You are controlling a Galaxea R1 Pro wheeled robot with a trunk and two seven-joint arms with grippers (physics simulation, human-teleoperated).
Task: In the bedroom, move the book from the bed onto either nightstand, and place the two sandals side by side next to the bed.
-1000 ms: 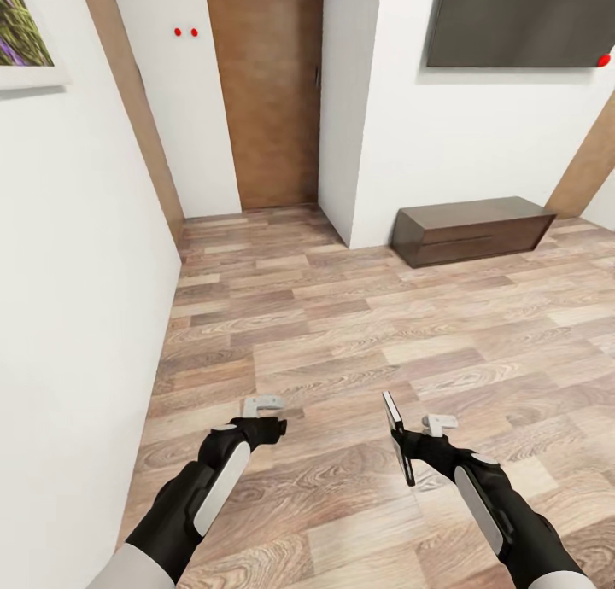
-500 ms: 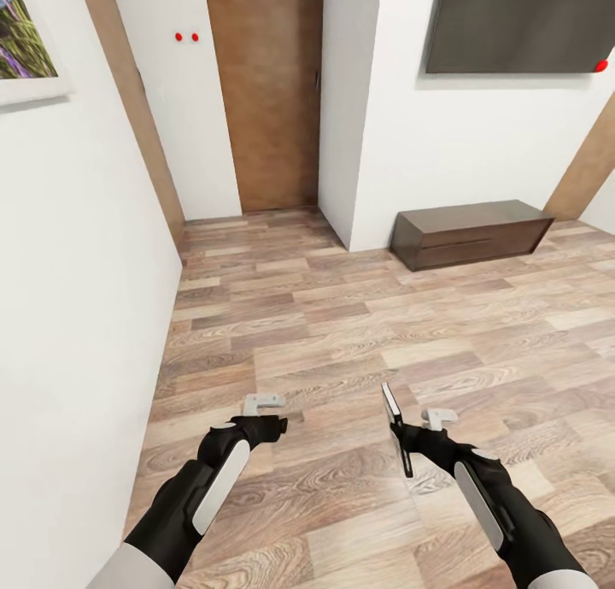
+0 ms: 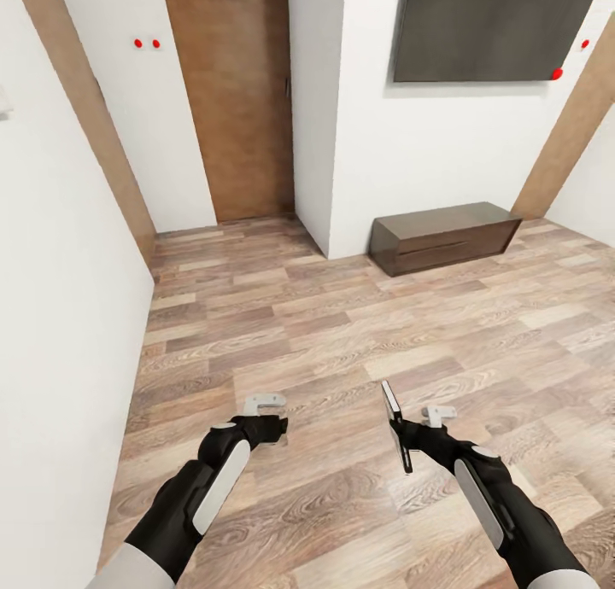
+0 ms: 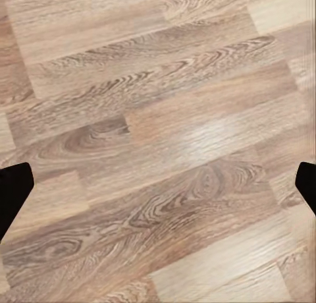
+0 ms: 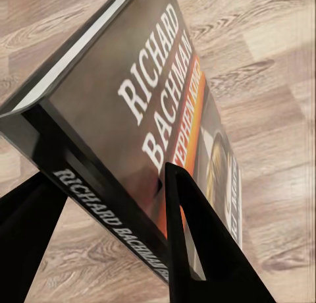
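- Pale wood-plank floor (image 3: 342,333), wall bench (image 3: 444,235) ahead.
- Your right gripper (image 3: 408,431) clamps the book (image 3: 395,425) on edge, off the bed; nightstand placement remains.
- Left gripper (image 3: 272,420) spread, empty; sandals remain.

Both forearms are matte black, each with a long white oval panel along its upper side (glossy, slightly raised). Pale grey sleeves cover the upper arms. A small light-grey bracket sits above each black wrist; the fingertips are black wedges.
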